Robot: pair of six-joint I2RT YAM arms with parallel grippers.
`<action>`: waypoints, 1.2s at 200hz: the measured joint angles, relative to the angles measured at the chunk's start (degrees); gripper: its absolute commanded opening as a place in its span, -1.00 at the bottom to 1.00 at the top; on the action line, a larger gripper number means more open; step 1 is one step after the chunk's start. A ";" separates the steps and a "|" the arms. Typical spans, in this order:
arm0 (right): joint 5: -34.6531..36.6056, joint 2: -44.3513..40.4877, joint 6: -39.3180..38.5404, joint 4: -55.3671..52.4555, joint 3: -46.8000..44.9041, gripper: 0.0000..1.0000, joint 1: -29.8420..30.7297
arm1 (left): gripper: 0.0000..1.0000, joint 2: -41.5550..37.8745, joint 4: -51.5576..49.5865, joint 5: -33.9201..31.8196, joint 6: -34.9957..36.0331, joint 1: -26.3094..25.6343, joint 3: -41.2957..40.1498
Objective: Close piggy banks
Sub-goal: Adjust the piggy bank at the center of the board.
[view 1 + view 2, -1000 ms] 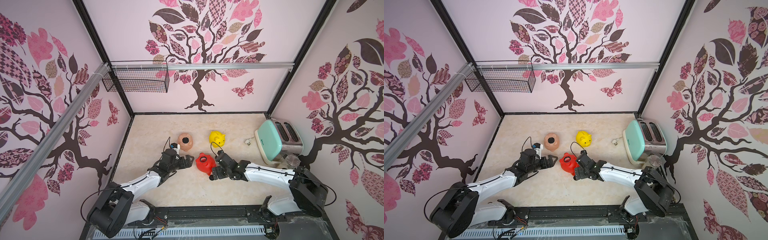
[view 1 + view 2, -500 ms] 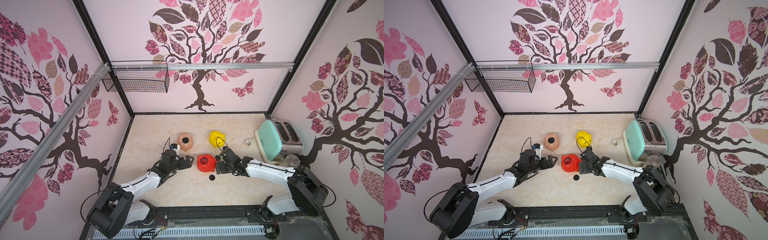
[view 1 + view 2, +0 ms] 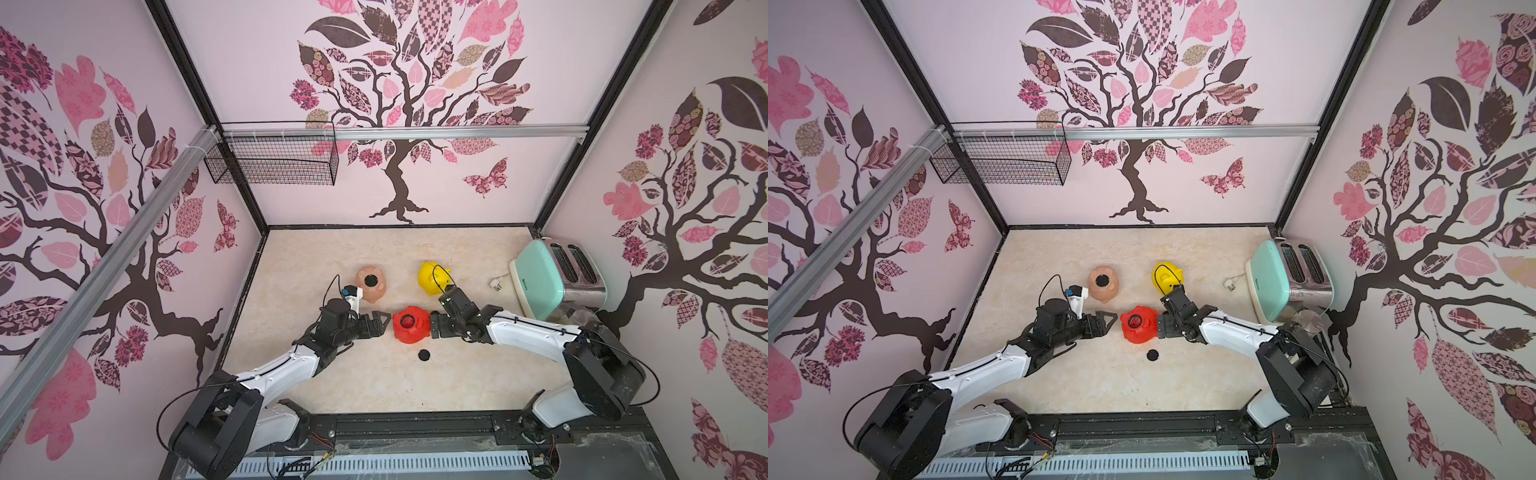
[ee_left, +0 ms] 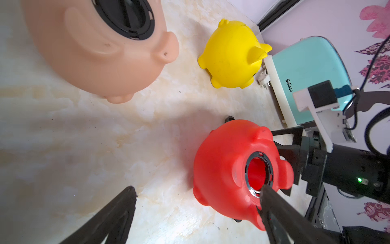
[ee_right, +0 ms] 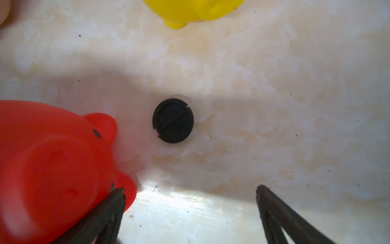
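**Red pig open between two wide-open grippers, plug loose on the table**

The red pig (image 3: 411,325) lies mid-table with its belly up. The round belly hole is open, with a dark ring around it and red showing inside. It sits between the two grippers.

The left gripper (image 3: 384,326) is just left of the red pig with its jaws spread wide and nothing in them. In the left wrist view one finger (image 4: 274,211) overlaps the edge of the belly hole, and I cannot tell if it touches.

The right gripper (image 5: 190,189) is just right of the red pig, jaws also wide apart and empty. One finger (image 5: 114,202) is right against an ear of the pig.

A black plug (image 3: 424,355) lies flat on the table (image 3: 332,374), near side of the red pig, close to it but apart, and nothing holds it.

The peach pig (image 3: 371,284) is beyond the red one and a little to the left, belly up, its hole filled with black. The yellow pig (image 3: 432,277) is beyond the red one and a little to the right, and its belly hole is not visible. The three pigs are not touching.

A mint-green toaster (image 3: 540,282) stands at the right edge, well apart from the pigs. A wire basket (image 3: 270,162) hangs on the far wall, left side.
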 measured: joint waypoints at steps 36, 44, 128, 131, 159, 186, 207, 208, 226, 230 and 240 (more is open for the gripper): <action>0.04 -0.02 -0.02 0.31 0.20 0.99 -1.40 | 0.87 0.00 -0.94 2.34 1.05 0.00 0.63; 0.09 -0.26 -0.02 0.26 0.20 0.99 -1.49 | 0.87 0.07 -1.62 2.93 1.31 0.00 1.53; -0.26 -6.21 1.70 -0.33 -1.01 0.96 -1.79 | 0.87 6.84 -3.08 6.25 2.86 0.00 12.72; -0.42 -6.25 1.84 -0.37 -1.05 0.96 -1.79 | 0.87 7.32 -3.13 6.34 2.89 0.00 13.00; -2.71 -7.32 3.45 -0.46 -2.67 0.81 -1.79 | 0.86 11.63 -3.50 7.04 3.04 -0.07 15.34; -6.10 -7.80 4.66 -0.70 -4.85 0.81 -1.79 | 0.86 14.34 -3.52 7.45 3.26 -0.68 17.33; -8.70 -7.82 5.60 -0.96 -5.49 0.81 -1.79 | 0.86 16.09 -3.65 7.48 3.45 -1.36 19.15; -8.81 -7.82 5.68 -0.96 -5.51 0.81 -1.79 | 0.86 16.15 -3.65 7.48 3.48 -1.38 19.21; -10.84 -7.87 6.75 -0.59 -5.99 0.81 -1.79 | 0.86 17.77 -3.67 7.45 3.93 -2.05 20.55; -11.19 -7.87 7.02 -0.33 -6.19 0.81 -1.77 | 0.86 18.12 -3.67 7.45 4.00 -2.19 20.76; -12.13 -7.89 7.89 0.35 -6.97 0.81 -1.73 | 0.86 18.97 -3.69 7.48 4.11 -2.38 21.16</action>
